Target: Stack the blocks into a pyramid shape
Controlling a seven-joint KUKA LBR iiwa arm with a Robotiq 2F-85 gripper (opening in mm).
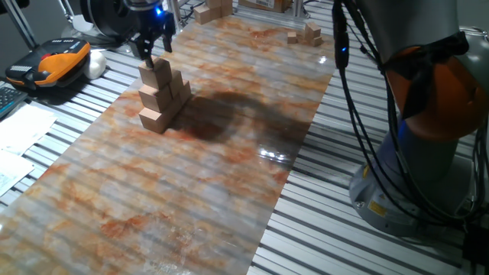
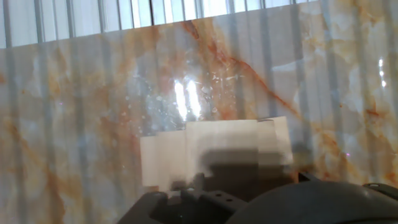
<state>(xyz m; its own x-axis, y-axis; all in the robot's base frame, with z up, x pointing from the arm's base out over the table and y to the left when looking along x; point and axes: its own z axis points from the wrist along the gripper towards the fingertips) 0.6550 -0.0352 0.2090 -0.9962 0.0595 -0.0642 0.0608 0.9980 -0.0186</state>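
The blocks [image 1: 162,95] are light wooden cubes stacked three levels high on the marbled mat, toward its far left. A single cube [image 1: 157,72] tops the stack. My gripper [image 1: 153,47] hangs just above that top cube, its dark fingers spread and nothing between them; I cannot tell whether the tips touch it. In the hand view the blocks [image 2: 214,149] appear from above as pale, overexposed squares side by side, partly shaded. The dark hand body fills the bottom edge there, and the fingertips do not show clearly.
Smaller wooden pieces [image 1: 306,34] lie at the mat's far right, and more wood [image 1: 214,9] sits at the far edge. An orange-and-black device [image 1: 50,65] and papers [image 1: 23,130] lie left of the mat. The arm's base [image 1: 428,145] and cables stand at right.
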